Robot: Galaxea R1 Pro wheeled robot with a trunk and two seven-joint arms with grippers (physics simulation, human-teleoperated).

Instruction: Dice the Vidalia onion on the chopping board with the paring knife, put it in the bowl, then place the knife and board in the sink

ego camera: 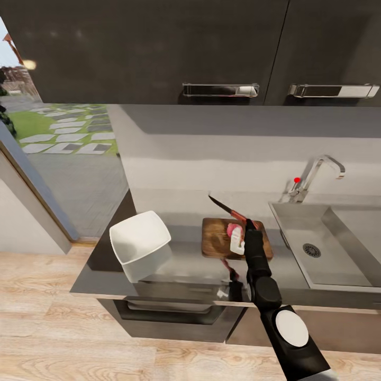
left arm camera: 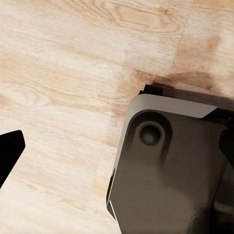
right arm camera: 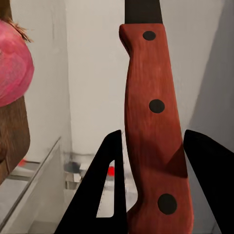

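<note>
On the dark countertop [ego camera: 180, 270] lies the brown chopping board [ego camera: 217, 241], and the pinkish Vidalia onion [ego camera: 232, 229] rests on it. My right gripper [ego camera: 248, 225] is shut on the red handle of the paring knife [ego camera: 238, 215], just above the onion. The dark blade points up and to the left over the board's far edge. In the right wrist view the knife handle [right arm camera: 156, 131] sits between the fingers [right arm camera: 109, 195], with the onion [right arm camera: 12, 68] and board [right arm camera: 12, 136] off to one side. The white bowl [ego camera: 140, 243] stands left of the board. The left gripper [left arm camera: 117, 151] hangs open over the floor.
The steel sink [ego camera: 296, 248] with its chrome tap [ego camera: 312, 180] lies right of the board. Black wall cabinets [ego camera: 159, 47] hang above the counter. Part of my own grey base [left arm camera: 165, 165] shows over the pale wood floor [left arm camera: 63, 73]. A glass door to the garden [ego camera: 63, 132] is at the left.
</note>
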